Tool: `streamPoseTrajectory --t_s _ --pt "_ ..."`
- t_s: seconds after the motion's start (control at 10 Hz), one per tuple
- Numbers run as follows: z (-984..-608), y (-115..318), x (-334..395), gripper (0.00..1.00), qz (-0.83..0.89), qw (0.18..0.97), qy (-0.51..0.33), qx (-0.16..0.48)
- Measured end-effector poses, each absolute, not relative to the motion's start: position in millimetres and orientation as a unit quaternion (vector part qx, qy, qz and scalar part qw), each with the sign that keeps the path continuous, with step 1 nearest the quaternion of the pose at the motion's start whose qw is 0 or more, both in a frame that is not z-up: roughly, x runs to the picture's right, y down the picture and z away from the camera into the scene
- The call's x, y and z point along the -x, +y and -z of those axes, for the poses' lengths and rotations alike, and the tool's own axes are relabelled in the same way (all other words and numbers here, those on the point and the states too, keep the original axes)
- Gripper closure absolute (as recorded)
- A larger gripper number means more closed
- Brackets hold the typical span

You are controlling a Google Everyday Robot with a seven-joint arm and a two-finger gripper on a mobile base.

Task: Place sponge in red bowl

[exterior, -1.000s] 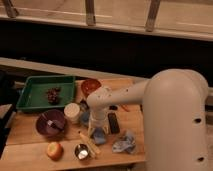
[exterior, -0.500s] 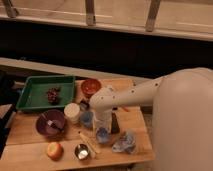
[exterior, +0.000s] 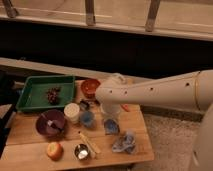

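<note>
Rightward shift: gripper (exterior: 110, 114) now hangs at sponge, mid-table, toward near edge; grip state cannot be told. Sponge likely light, soft, compressible; pinch across its narrow sides; red bowl (exterior: 90, 87) at far edge.

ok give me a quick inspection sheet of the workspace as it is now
surface: wooden table, crowded
job's things: red bowl at the back, beside the tray; bluish piece, likely the sponge, at the gripper's tip, not in the bowl
clutter: green tray holding dark fruit; purple bowl; white cup; blue cup; apple; metal cup; crumpled blue cloth
grippers: gripper raised over the table, at the bluish piece; grip state cannot be told
cables: nothing seen
surroundings: dark wall and railing posts behind
</note>
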State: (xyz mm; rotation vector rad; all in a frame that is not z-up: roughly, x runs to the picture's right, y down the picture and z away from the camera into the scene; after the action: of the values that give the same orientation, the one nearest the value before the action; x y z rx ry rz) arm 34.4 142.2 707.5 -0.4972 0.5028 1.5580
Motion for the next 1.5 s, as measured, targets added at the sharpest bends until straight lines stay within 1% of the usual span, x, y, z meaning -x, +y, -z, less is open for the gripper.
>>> streamPoseTrajectory --t_s 0.2,0.3,0.5,0.6,0.7,1.1,1.3,1.5 --pt "-687 86 -43 1.0 -0.697 0.665 0.203 0.175" --pt "-680 48 -36 1.0 -0.698 0.674 0.182 0.157" --pt "-684 -6 -17 1.0 -0.702 0.68 0.148 0.149" --pt "-685 -24 -6 1.0 -0.704 0.681 0.135 0.151" --pt "-686 -32 -3 1.0 -0.705 0.68 0.129 0.152" --pt "-692 -40 -3 1.0 -0.71 0.677 0.12 0.152" --pt "-714 -63 6 1.0 -0.713 0.676 0.102 0.156" --pt "-739 -83 36 1.0 -0.715 0.674 0.085 0.166"
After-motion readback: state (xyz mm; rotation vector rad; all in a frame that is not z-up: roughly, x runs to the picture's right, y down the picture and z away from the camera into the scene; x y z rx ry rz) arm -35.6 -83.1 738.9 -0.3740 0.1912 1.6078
